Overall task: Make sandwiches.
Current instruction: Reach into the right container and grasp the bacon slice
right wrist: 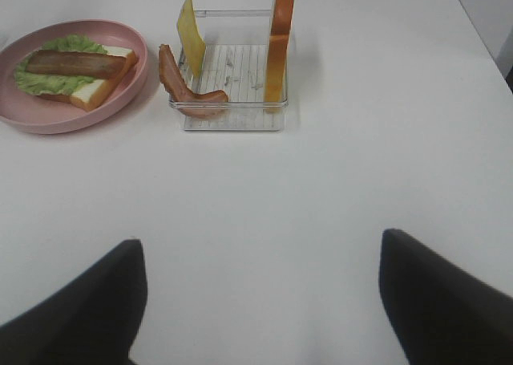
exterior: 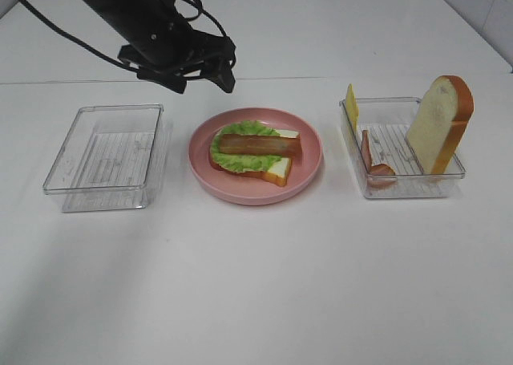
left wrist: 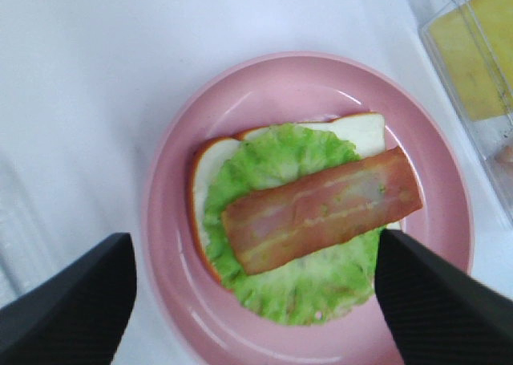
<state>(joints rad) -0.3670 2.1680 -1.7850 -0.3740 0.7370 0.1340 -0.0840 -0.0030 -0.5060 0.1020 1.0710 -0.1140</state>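
1. The sandwich (exterior: 255,150) sits half-built on the pink plate (exterior: 313,168): bottom bread slice (exterior: 279,171), lettuce (exterior: 232,160), and one bacon strip (exterior: 256,145) lying across the top.
2. The left tool (exterior: 202,78) hovers above the plate's far side, jaws apart and holding nothing. The right tool (right wrist: 260,301) hangs high over the surface (exterior: 256,285), likewise spread and empty, well apart from the clear tray (exterior: 401,190).
3. The cheese slice (exterior: 351,104) is probably the next layer. It stands on edge at the tray's plate-side wall, so come down from above and pinch across its thin faces near the top.
4. Keep off the spare bacon strip (exterior: 375,168) draped just beside it, and the standing bread slice (exterior: 437,124), which looks easy to tip.
5. Release low and flat so the bacon does not slide; clear the left tool from the plate first.
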